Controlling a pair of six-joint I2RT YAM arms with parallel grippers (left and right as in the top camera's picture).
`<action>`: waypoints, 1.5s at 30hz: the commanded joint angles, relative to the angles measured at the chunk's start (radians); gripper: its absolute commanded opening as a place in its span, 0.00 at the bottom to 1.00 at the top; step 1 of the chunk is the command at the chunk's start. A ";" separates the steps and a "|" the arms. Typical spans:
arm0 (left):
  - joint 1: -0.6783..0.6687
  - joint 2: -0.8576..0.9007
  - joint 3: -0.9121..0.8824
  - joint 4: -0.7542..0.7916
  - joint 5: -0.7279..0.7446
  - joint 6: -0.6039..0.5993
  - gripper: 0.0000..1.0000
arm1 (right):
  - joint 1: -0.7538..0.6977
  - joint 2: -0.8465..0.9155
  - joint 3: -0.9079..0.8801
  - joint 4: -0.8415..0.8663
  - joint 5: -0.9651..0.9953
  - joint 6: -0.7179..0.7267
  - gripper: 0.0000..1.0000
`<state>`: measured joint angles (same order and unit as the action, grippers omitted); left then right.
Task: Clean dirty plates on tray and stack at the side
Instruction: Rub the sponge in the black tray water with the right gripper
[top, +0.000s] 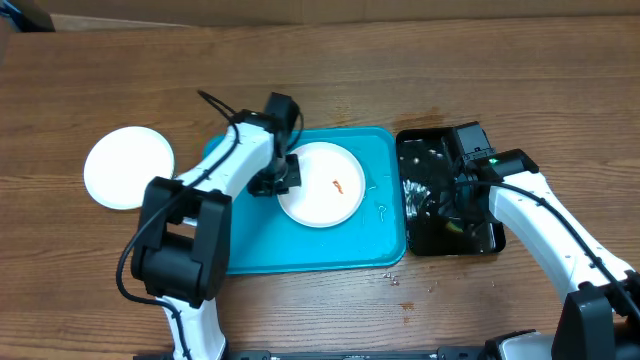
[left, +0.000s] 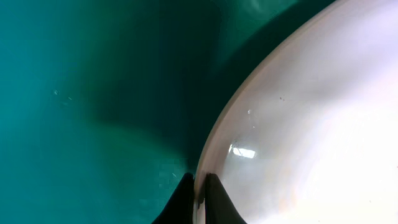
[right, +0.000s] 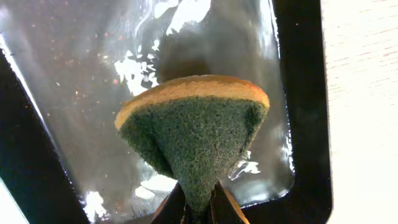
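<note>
Overhead, the left pincer (top: 284, 183) hides part of the rim of the round white plate (top: 325, 200), and the left wrist view crops that plate at right and bottom. The lower tip of the green yellow-backed sponge (right: 193, 134) is lost inside the right pincer (right: 199, 202).

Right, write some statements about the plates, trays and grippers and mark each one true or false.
1. The left gripper is shut on the rim of the plate on the turquoise tray. True.
2. The right gripper is empty. False: it is shut on a sponge.
3. That plate carries an orange smear. True.
4. The sponge is rubbing the plate. False: it hangs over the black tray, apart from the plate.
5. The other white plate lies on the turquoise tray. False: it lies on the wooden table, left of that tray.
</note>
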<state>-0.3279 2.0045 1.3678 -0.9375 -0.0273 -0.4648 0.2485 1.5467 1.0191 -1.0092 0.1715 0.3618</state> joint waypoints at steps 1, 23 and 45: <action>-0.053 -0.031 -0.024 -0.029 -0.129 -0.071 0.04 | -0.002 -0.021 0.016 -0.008 -0.008 -0.003 0.04; -0.084 -0.060 -0.117 0.008 -0.217 -0.095 0.35 | -0.003 -0.027 0.169 -0.169 -0.037 -0.003 0.04; 0.103 -0.061 -0.151 0.130 0.231 0.196 0.36 | -0.003 -0.027 0.187 -0.152 -0.095 -0.075 0.11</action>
<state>-0.2256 1.9419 1.2491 -0.8185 0.1230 -0.3202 0.2485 1.5436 1.1786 -1.1667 0.0921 0.2913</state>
